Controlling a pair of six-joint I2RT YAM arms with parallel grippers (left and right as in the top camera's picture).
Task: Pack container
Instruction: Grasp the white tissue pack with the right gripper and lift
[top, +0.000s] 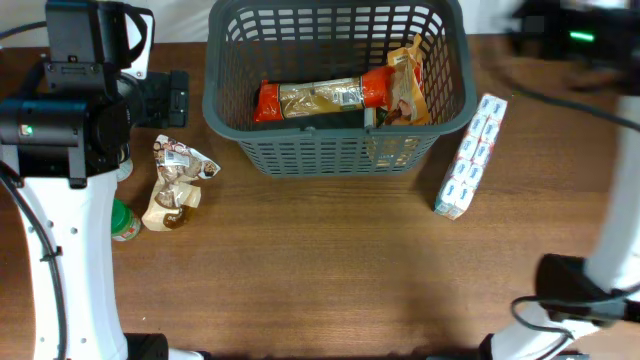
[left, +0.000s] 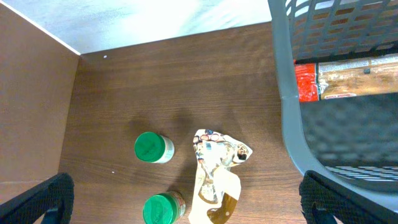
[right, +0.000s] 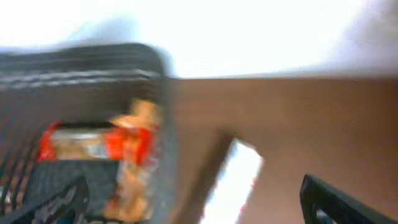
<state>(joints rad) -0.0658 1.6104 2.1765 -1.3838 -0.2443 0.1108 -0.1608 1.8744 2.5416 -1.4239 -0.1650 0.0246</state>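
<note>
The dark grey basket (top: 325, 150) stands at the back middle of the table. In it lie a red-orange packet with a clear window (top: 320, 98) and an orange snack bag (top: 405, 85) leaning on the right wall. My left gripper (top: 168, 98) is open and empty, high up to the left of the basket. Its wrist view (left: 186, 208) looks down on a snack pouch (left: 214, 168) and two green-lidded jars (left: 152, 147) (left: 163, 208). My right gripper (top: 535, 30) is blurred at the back right. It is open and empty in its wrist view (right: 196, 208), above a white box (right: 233, 180).
The white and blue box (top: 470, 155) lies on the table right of the basket. The snack pouch (top: 175, 182) and a green-lidded jar (top: 122, 222) lie to the left by my left arm's base. The basket rim (left: 283, 93) shows in the left wrist view.
</note>
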